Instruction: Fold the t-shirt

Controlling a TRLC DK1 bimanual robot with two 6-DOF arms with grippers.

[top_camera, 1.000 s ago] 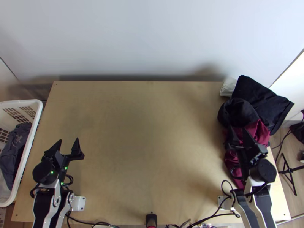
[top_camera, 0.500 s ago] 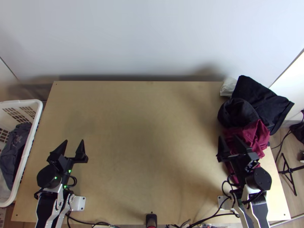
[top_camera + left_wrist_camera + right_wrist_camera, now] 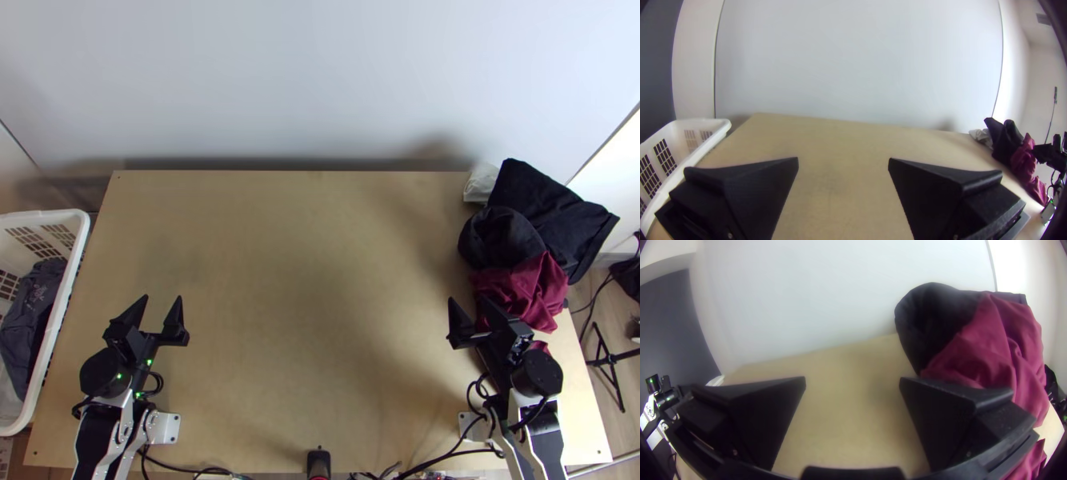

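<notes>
In the top view my left gripper (image 3: 163,299) stands open over the table's lower left, nothing between its fingers. My right gripper (image 3: 466,301) is open too, at the lower right, beside and partly over a bunched maroon cloth (image 3: 530,290). Black cloths (image 3: 500,236) lie bunched against the maroon one, farther up the table's right edge. The left wrist view has my left gripper (image 3: 843,161) with its fingers wide apart. In the right wrist view, bare wood lies between the fingers of my right gripper (image 3: 852,381), and the maroon cloth (image 3: 982,351) is beyond one finger.
A white basket (image 3: 80,240) with dark grey cloth in it stands off the table's left edge. A small whitish cloth (image 3: 480,184) lies at the far right corner. Bare wooden table (image 3: 312,280) spreads between the arms. Cables run along the near edge.
My right gripper has drawn left and slightly down from over the maroon cloth, uncovering more of it. The left gripper has shifted a little to the right, still open.
</notes>
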